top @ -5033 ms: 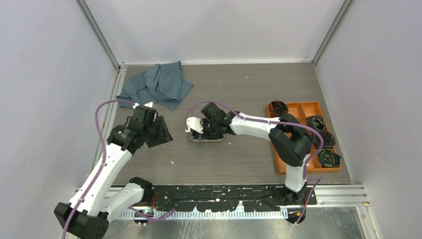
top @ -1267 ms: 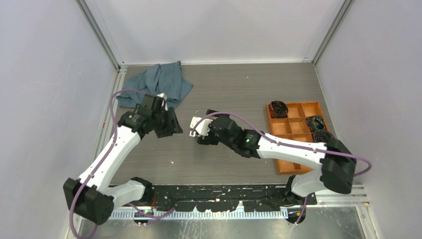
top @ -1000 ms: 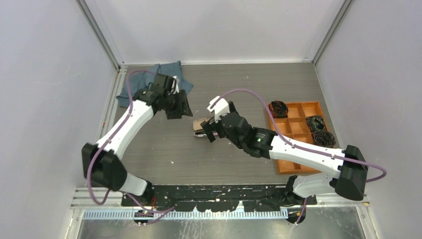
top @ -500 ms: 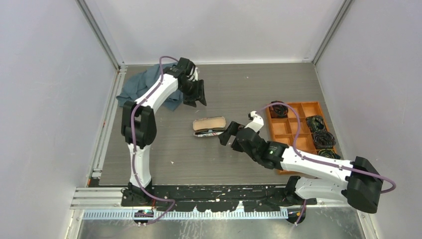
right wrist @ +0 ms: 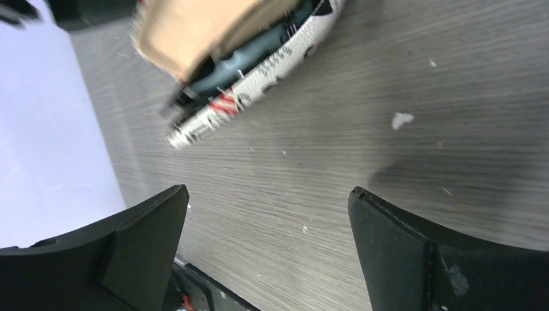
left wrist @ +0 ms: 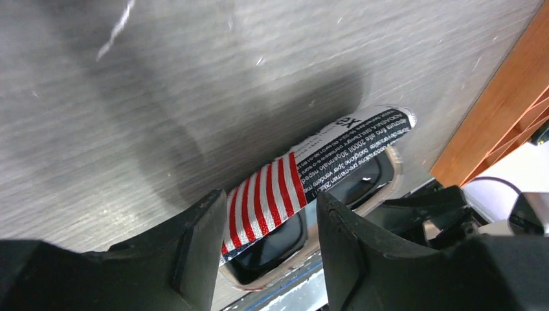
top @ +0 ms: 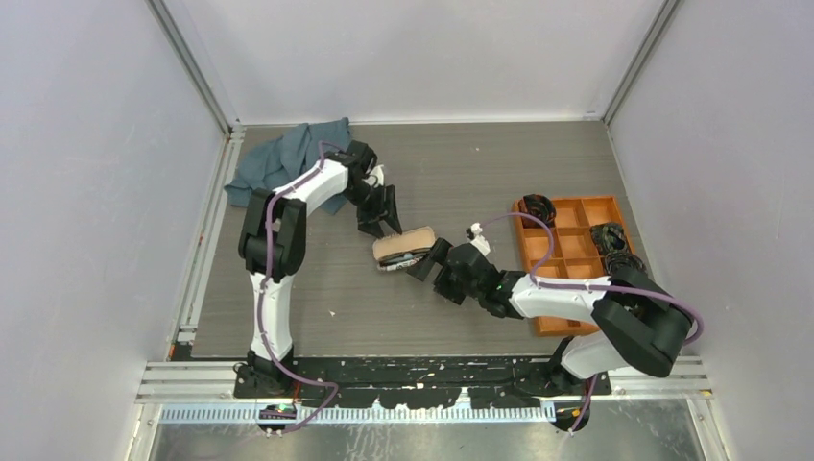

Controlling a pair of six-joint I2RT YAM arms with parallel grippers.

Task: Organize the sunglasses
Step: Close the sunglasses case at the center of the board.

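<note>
The patterned case (top: 403,241) lies mid-table with its lid raised, the tan lining showing. Inside it rest the black sunglasses (top: 410,258), their dark lenses (left wrist: 359,183) visible under the flag-print lid (left wrist: 265,194). My left gripper (top: 389,229) is at the case's back-left end, jaws half spread, with the lid's end showing between the fingertips (left wrist: 201,246); no contact with the lid shows. My right gripper (top: 429,261) sits just right of the case, wide open and empty. From the right wrist the case (right wrist: 213,120) and sunglasses (right wrist: 239,58) lie ahead, beyond the gripper (right wrist: 265,191).
An orange compartment tray (top: 576,240) holding black coiled bundles (top: 624,264) stands at the right, its edge also in the left wrist view (left wrist: 498,116). A blue-grey cloth (top: 288,163) lies at the back left. Walls close in on both sides.
The left gripper swung from in front of the cloth down to the case's back-left end. The right gripper left the case, backed off rightward, then returned close beside it. The case turned slightly.
</note>
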